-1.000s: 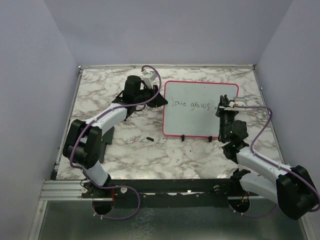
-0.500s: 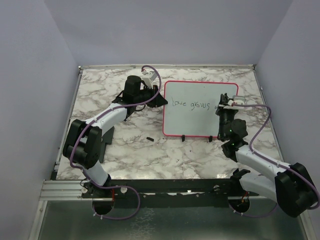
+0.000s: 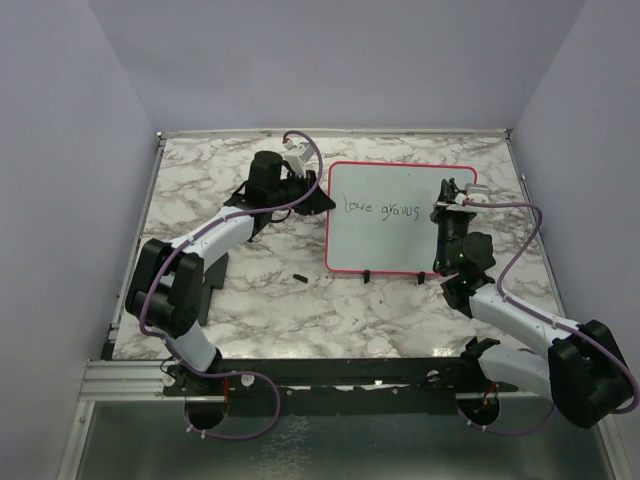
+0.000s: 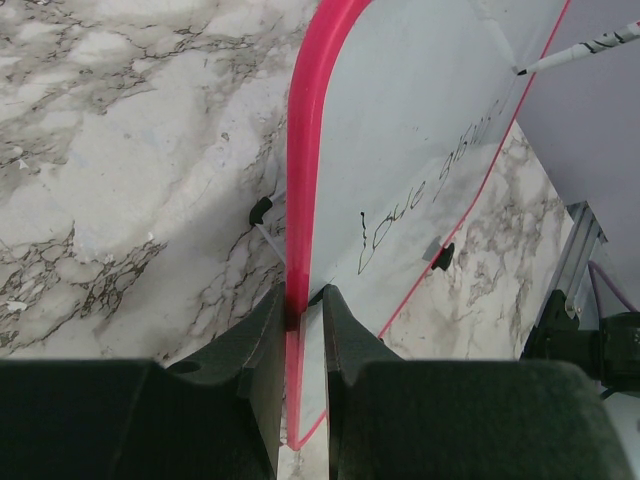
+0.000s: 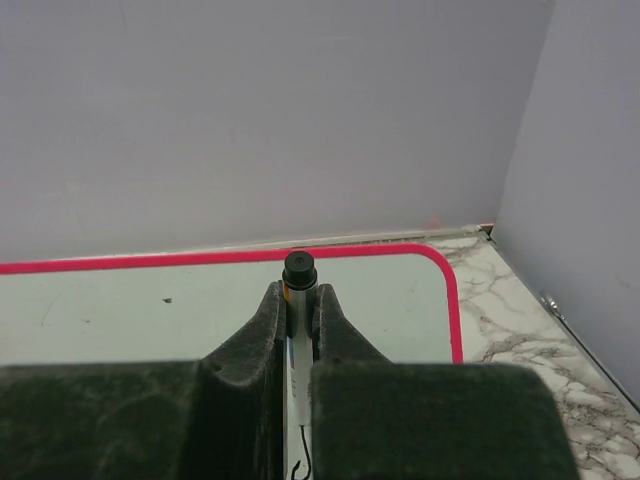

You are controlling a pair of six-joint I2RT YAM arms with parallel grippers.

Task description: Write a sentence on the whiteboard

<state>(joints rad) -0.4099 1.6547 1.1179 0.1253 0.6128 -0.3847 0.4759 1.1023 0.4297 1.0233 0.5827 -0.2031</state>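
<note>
Desk: Where's the board (image 3: 400, 215)?

Me: On the table (image 3: 200, 180), toward one o'clock from its middle on my top camera. Its two clips (image 3: 370, 274) sit on the six o'clock edge.

Desk: Left gripper (image 4: 298, 300)?

Me: Clenched on the board's pink frame at the nine o'clock edge. I see one finger on each side of the rim.

Desk: And the right gripper (image 5: 298, 300)?

Me: Clamped on the marker (image 5: 298, 268), over the board's three o'clock end. The marker's butt sticks up between the fingers. From the left wrist camera the tip looks to meet the white surface, though I can't be sure.

Desk: What can you read?

Me: The sentence (image 3: 382, 209) runs from nine toward three o'clock across the board's middle. I make out "Love grows". The marker is just past the last letter.

Desk: Anything loose?

Me: One small black piece (image 3: 299, 276) on the marble, at seven o'clock from the board, apart from it.
</note>
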